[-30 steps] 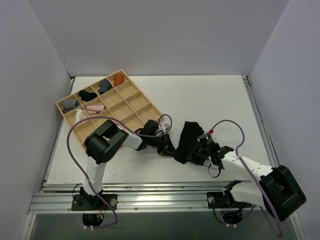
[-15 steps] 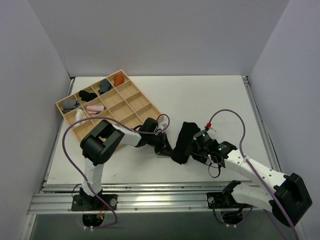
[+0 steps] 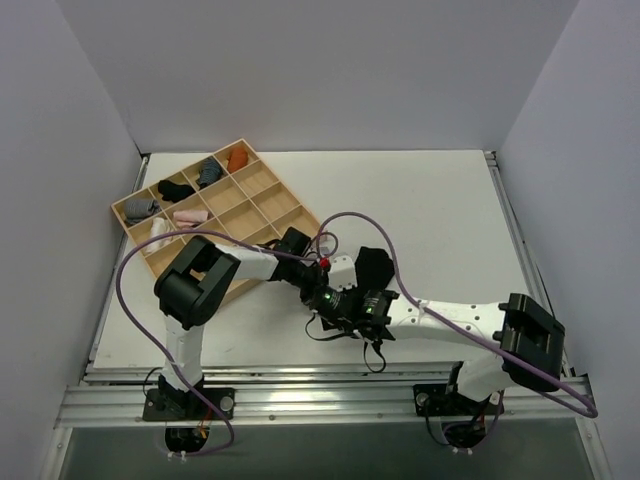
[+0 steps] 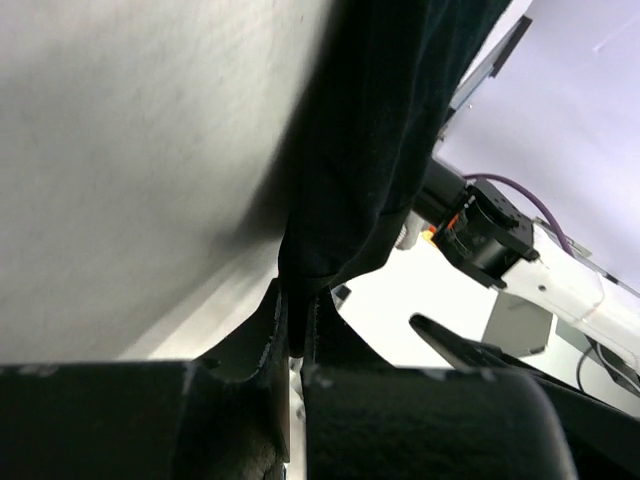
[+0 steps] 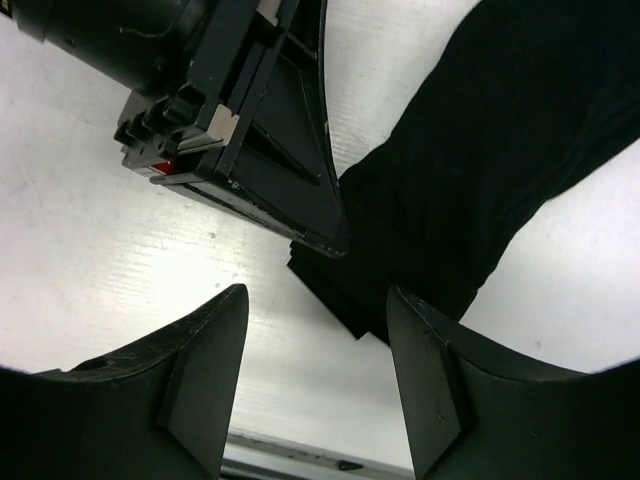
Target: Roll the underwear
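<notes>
The left jaws are gripping the black underwear (image 3: 372, 268); the right jaws are hovering released.
Lying just 3 o'clock of desk (image 3: 440, 200) centre, it is needing a low, taut pinch at the free corner.

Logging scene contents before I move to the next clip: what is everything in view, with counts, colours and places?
table: one, white, under everything
tray: one, light wood, compartmented, table's far left
rolled bundles: six (orange, blue-grey, black, grey, pink, white), in the tray's left compartments
underwear: one, black, on the table between the arms
cables: two, purple, looping along the arms
left gripper: one, black, shut on the underwear's end
right gripper: one, black, open, hovering at that same end
</notes>
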You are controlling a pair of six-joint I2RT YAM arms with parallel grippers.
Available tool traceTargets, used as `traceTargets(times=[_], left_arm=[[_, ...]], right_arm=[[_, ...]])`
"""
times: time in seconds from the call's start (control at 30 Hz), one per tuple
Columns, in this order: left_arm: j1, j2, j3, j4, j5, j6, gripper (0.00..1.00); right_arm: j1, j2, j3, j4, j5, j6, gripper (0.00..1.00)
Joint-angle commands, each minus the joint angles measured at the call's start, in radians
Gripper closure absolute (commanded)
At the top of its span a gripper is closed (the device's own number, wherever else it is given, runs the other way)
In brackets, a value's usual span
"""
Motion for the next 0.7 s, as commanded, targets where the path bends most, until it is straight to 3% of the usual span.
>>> traceTargets(times=[0.0,0.43,0.67], left_arm=[[0.09,-0.044,0.026,-0.168,-0.041,-0.039,0.98],[0.142,-0.018,0.064,-0.24,0.024,-0.08,0.98],[0.15,-0.011,0.081,-0.269,0.033,-0.073,0.98]], right_arm=[[0.027,0.038,0.053,0.002,0.131,-0.106,0.46],[0.082,0.233,0.142,-0.078,0.18,-0.255,0.44],[0.093,0.308,0.18,-0.146,0.256,-0.223,0.47]])
